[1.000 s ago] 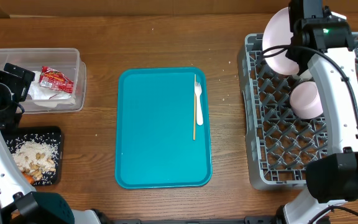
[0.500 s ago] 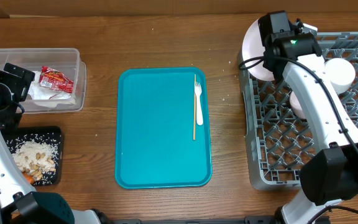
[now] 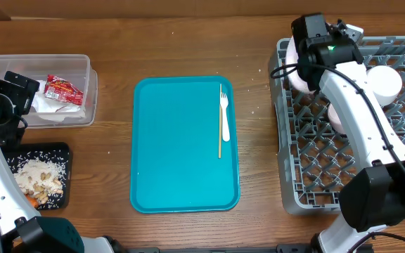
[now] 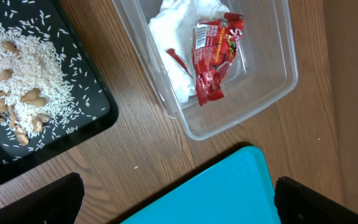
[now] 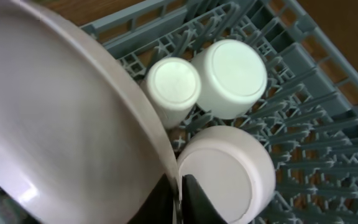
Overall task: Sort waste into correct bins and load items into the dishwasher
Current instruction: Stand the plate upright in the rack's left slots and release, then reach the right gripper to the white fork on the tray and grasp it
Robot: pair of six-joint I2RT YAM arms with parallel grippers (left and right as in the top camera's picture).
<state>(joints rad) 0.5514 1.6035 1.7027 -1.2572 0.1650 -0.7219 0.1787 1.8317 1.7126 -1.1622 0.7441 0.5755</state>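
My right gripper (image 5: 180,198) is shut on the rim of the large white plate (image 5: 61,124). The plate (image 3: 295,70) stands nearly on edge at the far left corner of the grey dish rack (image 3: 315,176). Two upturned bowls (image 5: 229,78) (image 5: 229,171) and a small cup (image 5: 173,84) sit in the rack beside it. The pale fork (image 3: 224,116) lies on the teal tray (image 3: 181,147). My left gripper (image 4: 182,208) is open above the clear tub (image 4: 278,93) holding the red wrapper (image 4: 213,56) and napkins (image 4: 179,25). Rice scraps (image 4: 23,68) fill the black tray (image 4: 98,118).
A thin wooden stick (image 3: 220,133) lies along the fork on the teal tray. A bit of orange carrot (image 3: 32,202) shows at the black tray's near edge. The rack's near half holds only upright pegs.
The right arm moved a little left with the plate, then brought it down into the rack's far left corner. The left arm stayed still.
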